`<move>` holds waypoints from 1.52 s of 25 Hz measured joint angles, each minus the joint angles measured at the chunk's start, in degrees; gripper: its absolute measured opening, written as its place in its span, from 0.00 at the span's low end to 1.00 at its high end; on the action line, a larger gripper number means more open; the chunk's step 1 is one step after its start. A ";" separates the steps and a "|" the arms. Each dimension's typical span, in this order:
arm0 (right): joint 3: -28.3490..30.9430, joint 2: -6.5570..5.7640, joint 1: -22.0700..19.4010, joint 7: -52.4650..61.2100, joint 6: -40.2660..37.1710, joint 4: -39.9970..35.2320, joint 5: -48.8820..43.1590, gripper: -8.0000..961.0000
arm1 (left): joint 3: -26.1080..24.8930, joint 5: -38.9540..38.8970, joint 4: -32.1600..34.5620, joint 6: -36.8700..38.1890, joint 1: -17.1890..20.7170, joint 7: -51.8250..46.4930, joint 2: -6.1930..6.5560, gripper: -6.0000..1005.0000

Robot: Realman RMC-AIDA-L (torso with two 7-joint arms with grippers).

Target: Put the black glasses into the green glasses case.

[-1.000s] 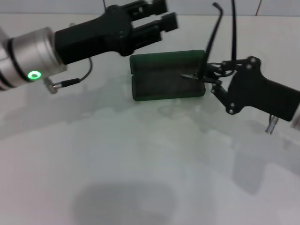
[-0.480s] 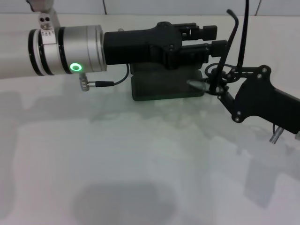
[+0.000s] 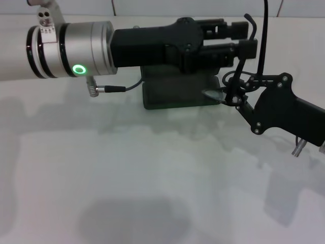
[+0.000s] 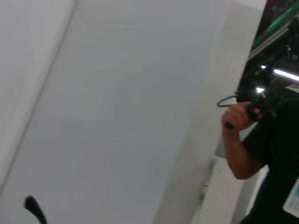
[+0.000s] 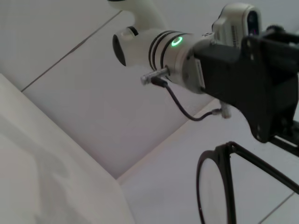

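Note:
The green glasses case (image 3: pixel 172 96) lies open on the white table, its far half hidden behind my left arm. My right gripper (image 3: pixel 227 93) is shut on the black glasses (image 3: pixel 251 24) at the case's right end. It grips them by the front, and both temple arms stand straight up. In the right wrist view one round rim of the glasses (image 5: pixel 215 182) and a temple show close up. My left gripper (image 3: pixel 242 39) reaches across over the case, open, with its fingertips right beside the nearer temple arm. A temple tip (image 4: pixel 33 206) shows in the left wrist view.
The left arm (image 3: pixel 76 51) spans the table from the left well above the case; it also fills the right wrist view as the left arm (image 5: pixel 224 70). A cable (image 3: pixel 109 89) hangs from it. A person (image 4: pixel 261 140) stands off to the right.
My left arm swung right across the case, bringing its gripper up to the raised temple arms. The right gripper with the glasses shifted slightly right.

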 joint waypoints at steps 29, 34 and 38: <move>-0.82 -0.16 0.16 -1.55 -4.20 1.43 -1.46 0.14 | 1.57 7.21 -0.41 -4.93 -2.62 -13.12 1.42 0.56; -2.17 -0.39 -0.45 -0.59 -12.54 1.45 -3.45 0.14 | 0.82 8.99 -0.41 -11.15 -1.23 -11.25 2.04 0.56; -4.05 -0.39 0.30 3.80 -17.04 1.10 -7.17 0.14 | 1.05 10.89 -0.46 -16.84 -1.18 -7.70 1.02 0.56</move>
